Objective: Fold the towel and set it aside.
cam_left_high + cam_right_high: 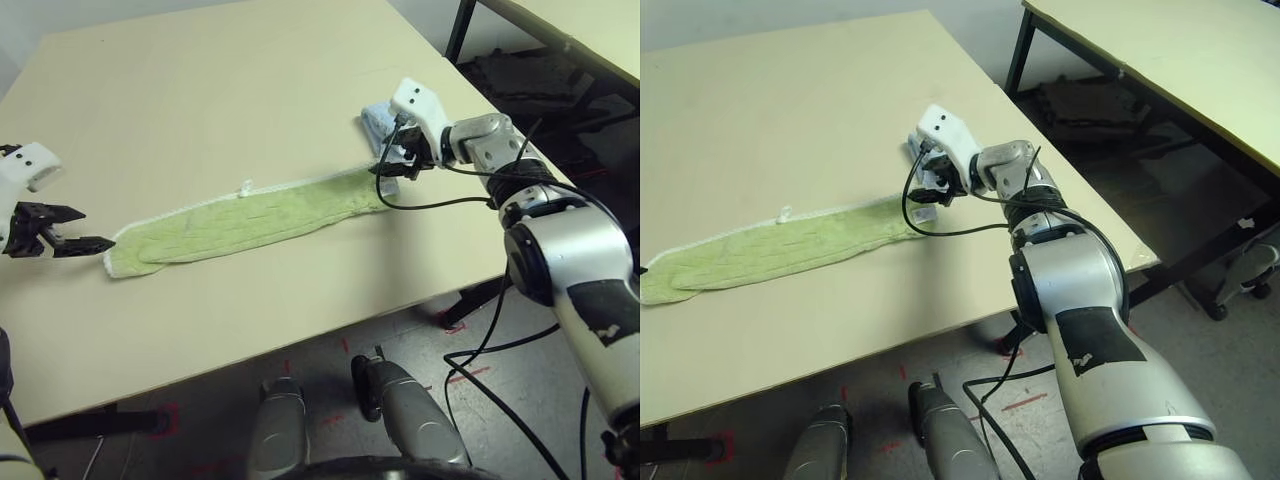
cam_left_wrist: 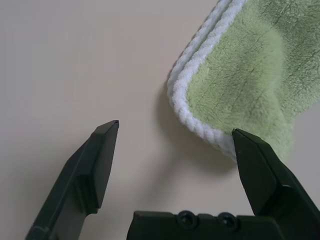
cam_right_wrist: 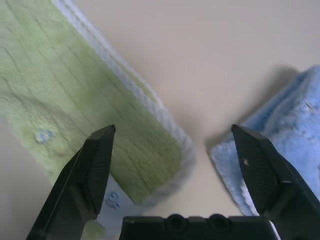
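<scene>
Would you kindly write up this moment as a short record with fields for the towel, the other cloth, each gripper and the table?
towel: light green, lying as a long narrow strip across the table
blue cloth: folded, beside the towel's right end, apart from it
left gripper: open, at the towel's left end, holding nothing
right gripper: open, over the towel's right end, holding nothing
table: beige top

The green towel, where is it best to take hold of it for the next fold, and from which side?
Probably its two short ends. The towel lies as a long flat strip, so each open pincer, left and right, could come in endwise and pinch the white corded edge there.
</scene>
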Controlling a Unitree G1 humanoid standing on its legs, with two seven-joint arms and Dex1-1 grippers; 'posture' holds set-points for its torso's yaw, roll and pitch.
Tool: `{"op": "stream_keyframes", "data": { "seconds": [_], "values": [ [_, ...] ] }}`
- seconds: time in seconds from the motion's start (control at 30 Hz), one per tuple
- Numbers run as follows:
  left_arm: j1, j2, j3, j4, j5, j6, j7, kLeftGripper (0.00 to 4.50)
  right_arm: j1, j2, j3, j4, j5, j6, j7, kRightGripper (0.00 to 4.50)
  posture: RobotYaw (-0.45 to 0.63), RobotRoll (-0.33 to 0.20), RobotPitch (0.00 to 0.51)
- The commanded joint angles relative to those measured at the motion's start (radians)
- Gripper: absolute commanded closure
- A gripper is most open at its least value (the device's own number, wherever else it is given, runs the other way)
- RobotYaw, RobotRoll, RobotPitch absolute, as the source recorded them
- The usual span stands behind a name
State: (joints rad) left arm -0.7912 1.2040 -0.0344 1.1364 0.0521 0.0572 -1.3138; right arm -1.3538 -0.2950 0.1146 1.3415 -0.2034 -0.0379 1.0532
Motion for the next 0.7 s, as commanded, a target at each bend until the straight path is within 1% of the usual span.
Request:
{"op": "stream_keyframes", "data": {
  "seconds": [0.03, 0.1, 0.17, 0.23, 0.3, 0.33, 0.37, 0.43, 0.47, 0.5, 0.57, 0.6, 0.7],
  "values": [
    [0.023, 0.031, 0.041, -0.004, -0.021, 0.005, -0.008, 0.0, -0.017, -0.002, -0.026, -0.001, 0.019, 0.004, 0.022, 0.04, -0.04, 0.0, 0.203],
    [0.074, 0.046, 0.081, -0.041, -0.06, 0.015, -0.023, 0.0, -0.015, -0.025, -0.046, -0.003, 0.034, 0.014, 0.054, 0.04, -0.03, 0.0, 0.206],
    [0.163, 0.064, 0.15, -0.097, -0.118, 0.034, -0.028, 0.0, -0.012, -0.056, -0.085, -0.006, 0.067, 0.033, 0.068, 0.04, -0.03, 0.0, 0.211],
    [0.291, 0.079, 0.25, -0.172, -0.187, 0.061, -0.011, 0.0, -0.005, -0.086, -0.144, -0.012, 0.121, 0.053, 0.071, 0.04, -0.03, 0.0, 0.215],
    [0.451, 0.075, 0.388, -0.278, -0.262, 0.116, 0.024, 0.0, 0.02, -0.116, -0.188, -0.024, 0.158, 0.032, 0.071, 0.04, -0.02, 0.0, 0.217],
    [0.544, 0.059, 0.472, -0.351, -0.296, 0.151, 0.047, 0.0, 0.039, -0.13, -0.208, -0.029, 0.176, 0.022, 0.069, 0.04, -0.02, 0.0, 0.218],
    [0.65, 0.022, 0.585, -0.454, -0.329, 0.203, 0.089, 0.0, 0.068, -0.142, -0.231, -0.037, 0.197, 0.01, 0.065, 0.04, -0.03, 0.0, 0.22],
    [0.798, -0.047, 0.739, -0.638, -0.371, 0.294, 0.161, 0.0, 0.106, -0.152, -0.258, -0.051, 0.226, 0.0, 0.061, 0.04, -0.02, 0.0, 0.221],
    [0.859, -0.105, 0.81, -0.757, -0.396, 0.356, 0.215, 0.0, 0.133, -0.15, -0.271, -0.062, 0.243, -0.005, 0.062, 0.16, -0.02, 0.0, 0.222],
    [0.9, -0.147, 0.855, -0.847, -0.415, 0.405, 0.256, 0.0, 0.15, -0.148, -0.278, -0.071, 0.254, -0.007, 0.064, 0.32, -0.02, 0.0, 0.222],
    [0.959, -0.221, 0.916, -1.006, -0.456, 0.494, 0.324, 0.0, 0.18, -0.141, -0.29, -0.09, 0.274, -0.009, 0.067, 0.76, -0.02, 0.0, 0.222],
    [0.978, -0.25, 0.931, -1.072, -0.472, 0.53, 0.353, 0.0, 0.191, -0.137, -0.293, -0.099, 0.282, -0.007, 0.072, 1.12, -0.02, 0.0, 0.222],
    [1.009, -0.386, 0.971, -1.276, -0.545, 0.641, 0.481, 0.0, 0.26, -0.12, -0.279, -0.144, 0.296, -0.034, 0.147, 2.33, -0.02, 0.0, 0.222]
  ]
}}
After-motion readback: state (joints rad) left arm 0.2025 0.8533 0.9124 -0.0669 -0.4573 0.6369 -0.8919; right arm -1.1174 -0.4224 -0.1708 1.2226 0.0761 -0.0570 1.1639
